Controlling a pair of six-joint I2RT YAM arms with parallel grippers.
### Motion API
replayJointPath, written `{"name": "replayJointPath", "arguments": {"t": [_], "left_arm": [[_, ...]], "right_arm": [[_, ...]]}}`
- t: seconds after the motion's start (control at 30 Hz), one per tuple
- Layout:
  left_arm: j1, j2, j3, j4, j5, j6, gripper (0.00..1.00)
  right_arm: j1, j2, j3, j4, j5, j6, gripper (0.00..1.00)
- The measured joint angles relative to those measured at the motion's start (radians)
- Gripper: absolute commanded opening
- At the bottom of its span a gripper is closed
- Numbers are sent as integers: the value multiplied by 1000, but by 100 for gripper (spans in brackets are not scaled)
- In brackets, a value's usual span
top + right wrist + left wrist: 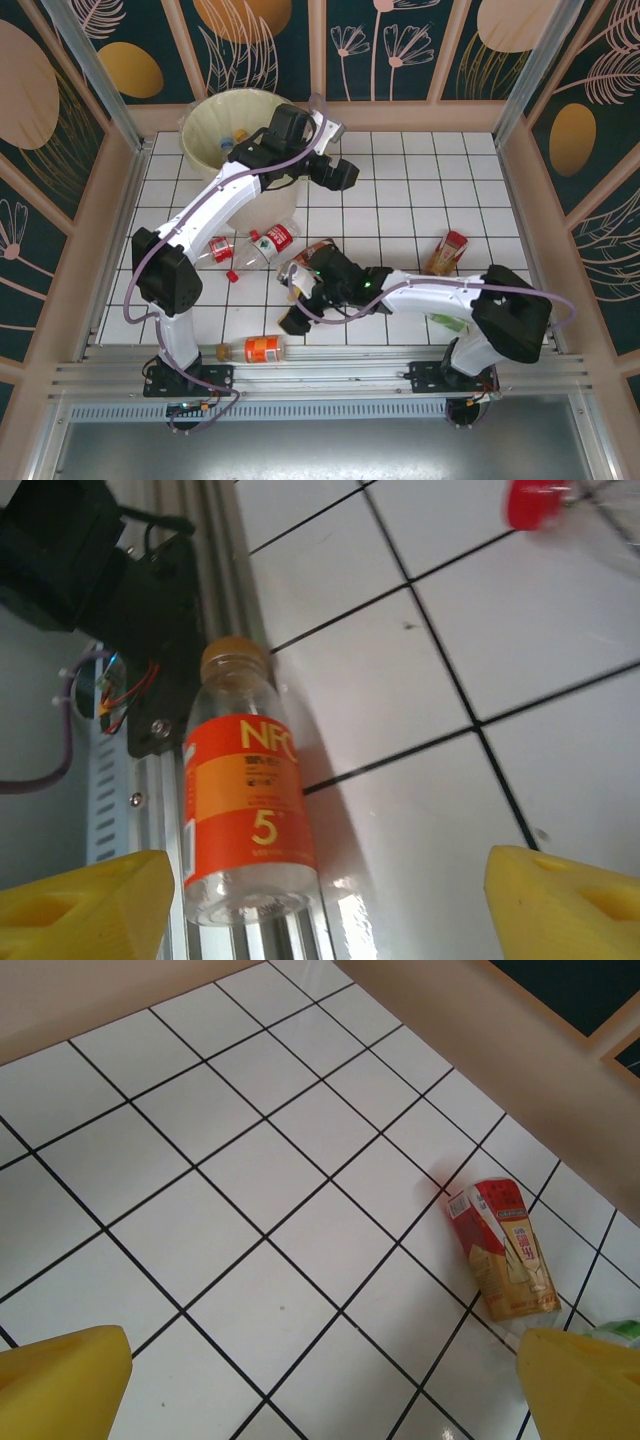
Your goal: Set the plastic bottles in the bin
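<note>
Both open | left end effector (320, 1390) idle | right end effector (325, 905) approaches bottle (245, 810) off-centre | you risk rolling it away

White square-tiled tabletop (400, 190) w/ black grout lines, glossy, soft reflections. Pale tan wooden border (420, 116) runs round it. Walls: dark teal panels (400, 45) w/ peach & orange flower and leaf prints, split by tan battens. Silver aluminium rails (330, 372) along near edge; grey sheet (300, 450) below, prob. metal. Light even, diffuse.
</note>
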Motion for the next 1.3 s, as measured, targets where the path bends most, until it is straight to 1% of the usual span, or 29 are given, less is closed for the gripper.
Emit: {"name": "replayJointPath", "arguments": {"t": [0.1, 0.3, 0.47, 0.73, 1.13, 1.3], "left_arm": [[0, 0, 0, -5, 2, 6, 99], [0, 0, 0, -5, 13, 18, 99], [0, 0, -5, -4, 27, 21, 99], [0, 0, -8, -4, 35, 21, 99], [0, 0, -9, -4, 39, 21, 99], [0, 0, -13, -4, 39, 20, 99]], "right_arm": [[40, 72, 58, -23, -12, -41, 78], [90, 173, 123, -72, -43, -100, 78], [128, 248, 191, -117, -43, -138, 77], [163, 315, 235, -154, -26, -171, 77], [188, 378, 274, -182, 51, -201, 67], [197, 383, 274, -182, 59, -207, 58]]}}
